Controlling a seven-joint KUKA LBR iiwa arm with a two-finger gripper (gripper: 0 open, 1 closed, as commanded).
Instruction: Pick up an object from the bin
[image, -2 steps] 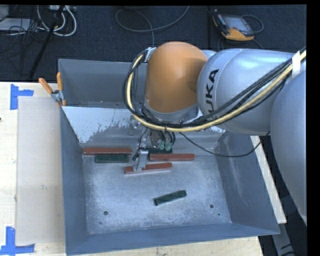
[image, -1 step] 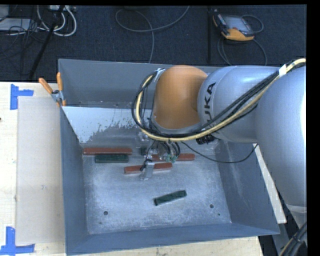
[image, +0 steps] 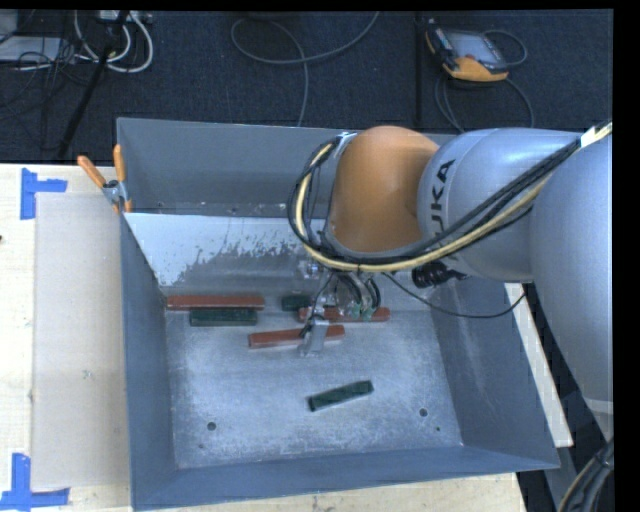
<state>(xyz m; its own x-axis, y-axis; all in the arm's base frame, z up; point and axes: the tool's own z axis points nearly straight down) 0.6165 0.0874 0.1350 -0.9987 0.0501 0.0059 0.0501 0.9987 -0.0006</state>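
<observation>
Nearest the lens is the arm's orange cover (image: 375, 190), high over the back half of the grey bin (image: 140, 360); cables loop round it and run down to the tool (image: 313, 338) below.

Camera view: the tool hangs low over the bin floor near its middle, right at a reddish-brown bar (image: 278, 340) lying flat there. Whether the tool is open, closed or gripping anything I cannot tell; the wrist hardware crowds it.

What the next move likely turns on is this bar's lie. Its long axis runs almost straight across the view, left to right, tipping up slightly toward the right. The tool sits at the bar's right end, so most of the bar stretches away to the view's left. A grasp here would probably take it off-centre, and the free left end could sag or swing.

5 other things lie apart from it:
- 1 dark green bar (image: 340, 395) nearer the front wall
- 2 bars side by side at the left, a reddish one (image: 215, 300) and a green one (image: 222, 317)
- a reddish bar behind the tool, reaching to its right, and a short green piece behind the tool to the left
</observation>
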